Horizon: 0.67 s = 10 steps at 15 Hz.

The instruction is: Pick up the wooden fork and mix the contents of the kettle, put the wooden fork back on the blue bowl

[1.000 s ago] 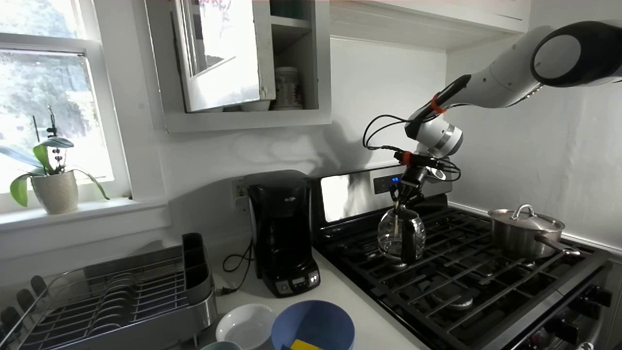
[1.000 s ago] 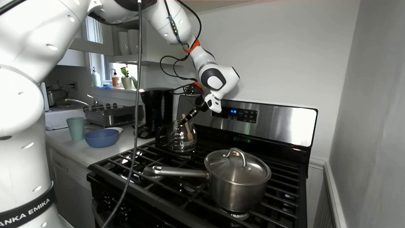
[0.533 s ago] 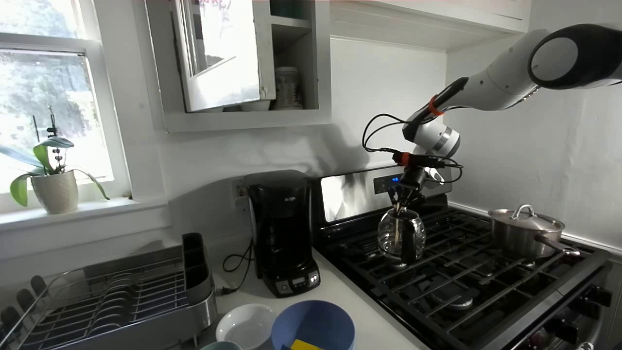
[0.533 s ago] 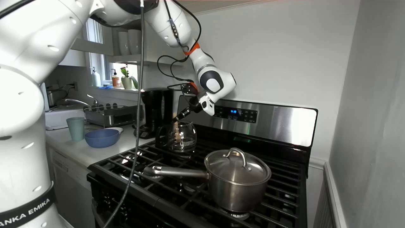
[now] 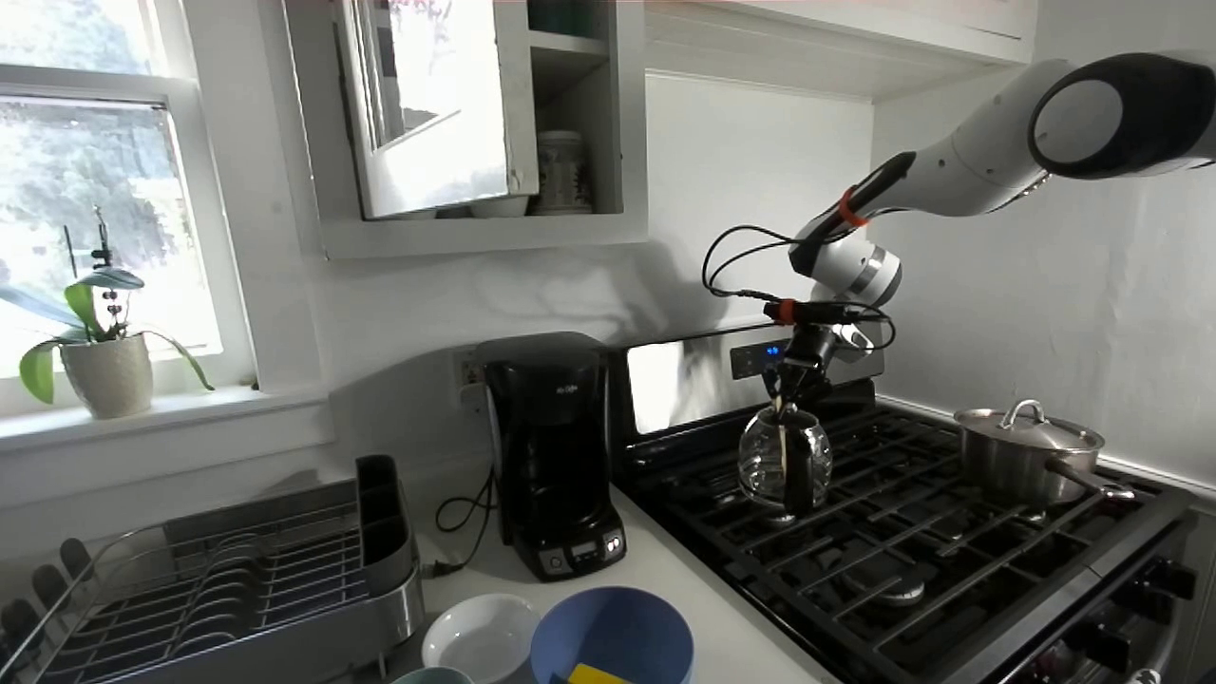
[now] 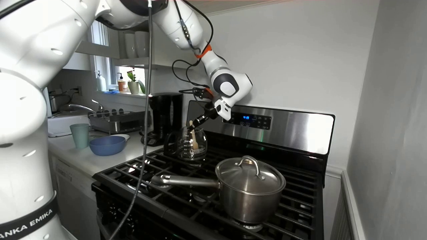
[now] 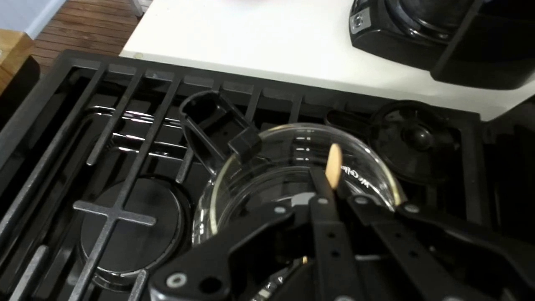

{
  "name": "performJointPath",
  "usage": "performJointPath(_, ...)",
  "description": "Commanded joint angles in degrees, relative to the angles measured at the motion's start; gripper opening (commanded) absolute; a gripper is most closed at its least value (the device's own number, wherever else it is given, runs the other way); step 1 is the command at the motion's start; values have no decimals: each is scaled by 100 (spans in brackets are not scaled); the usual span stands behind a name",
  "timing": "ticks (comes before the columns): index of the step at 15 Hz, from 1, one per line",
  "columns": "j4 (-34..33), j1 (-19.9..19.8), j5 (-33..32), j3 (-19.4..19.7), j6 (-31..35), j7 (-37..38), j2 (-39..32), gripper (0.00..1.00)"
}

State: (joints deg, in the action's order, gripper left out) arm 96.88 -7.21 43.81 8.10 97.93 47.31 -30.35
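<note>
Glass carafe [image 5: 796, 465] on black stovetop [image 5: 898, 532], white counter [image 7: 271, 46], bright window [image 5: 85, 166]

wooden fork [image 7: 333, 166]: tilted, partly inside glass kettle [image 6: 186, 146] | blue bowl [image 6: 106, 147]: upright

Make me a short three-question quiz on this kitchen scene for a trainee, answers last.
1. Multiple choice: Where is the lower end of the wooden fork? A) In the blue bowl B) In the glass carafe C) In the green cup
2. True or false: The claw is shut on the wooden fork.
3. Fill in: The lid sits on the steel ____.

Key: 1. B. 2. True. 3. Saucepan.
</note>
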Motion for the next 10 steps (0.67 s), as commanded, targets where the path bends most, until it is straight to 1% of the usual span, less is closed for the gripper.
performJointPath(1, -51, 122, -49, -17, 525, 11, 1, 1)
performJointPath(3, -70, 76, 14, -128, 529, -278, -30, 1)
performJointPath(6, -173, -45, 117, -262, 27, -543, -98, 1)
performJointPath(10, -310, -105, 42, -242, -808, -661, -179, 1)
